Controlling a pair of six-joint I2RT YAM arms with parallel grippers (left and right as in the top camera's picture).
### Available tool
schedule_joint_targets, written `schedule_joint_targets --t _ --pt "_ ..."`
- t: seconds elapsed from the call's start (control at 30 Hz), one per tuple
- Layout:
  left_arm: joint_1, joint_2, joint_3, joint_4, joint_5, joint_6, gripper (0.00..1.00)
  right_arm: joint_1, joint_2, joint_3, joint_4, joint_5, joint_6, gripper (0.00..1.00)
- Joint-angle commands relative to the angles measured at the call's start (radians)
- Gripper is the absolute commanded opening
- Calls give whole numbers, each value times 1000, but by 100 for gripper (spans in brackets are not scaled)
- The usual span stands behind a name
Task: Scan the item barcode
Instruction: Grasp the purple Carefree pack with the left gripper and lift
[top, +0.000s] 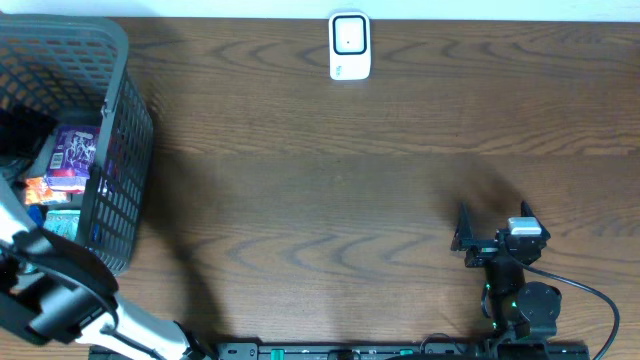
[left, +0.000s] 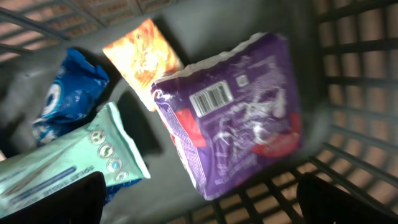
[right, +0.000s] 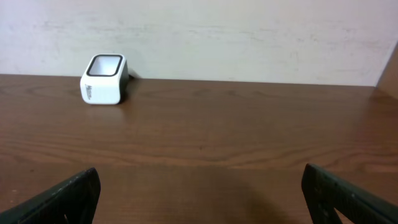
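Observation:
A purple packet (left: 236, 112) lies in the grey basket (left: 360, 93), its white barcode label (left: 210, 98) facing up. My left gripper (left: 202, 202) hovers over it inside the basket, open, with nothing between its dark fingers (left: 68, 199). From overhead the purple packet (top: 72, 148) shows through the basket (top: 125, 110) at the far left. The white scanner (top: 349, 45) stands at the table's far edge, also in the right wrist view as the scanner (right: 104, 79). My right gripper (right: 202, 193) stands open and empty near the front right.
Beside the purple packet lie an orange packet (left: 144, 59), a blue packet (left: 65, 93) and a mint-green pack (left: 68, 165). The basket's mesh walls close in round the left gripper. The right arm (top: 510, 260) sits at the front right of the wooden table (top: 330, 180).

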Motion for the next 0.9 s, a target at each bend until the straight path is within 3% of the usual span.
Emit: schedule_joint_targets --t 0.0,0.5,0.53,0.57,0.63,0.67,0.87 --pt "-16 63 8 -5 -20 -5 98 3 -2 -1 -4 9 -11 99" --pt "-62 300 7 31 -21 -5 100 3 -2 -1 -4 9 -11 99" --pt "-62 307 7 30 -21 -5 91 3 -2 -1 -4 9 -11 99" --pt "-62 310 7 30 -21 -5 73 3 -2 -1 -4 9 -11 99" --pt "-62 312 7 30 -21 -4 22 3 -2 -1 -4 9 -11 99" --pt "-62 312 7 29 -20 -2 7 3 -2 -1 -4 9 -11 99" --pt "-59 271 21 6 -20 -2 7 3 -2 -1 -4 9 -11 99"
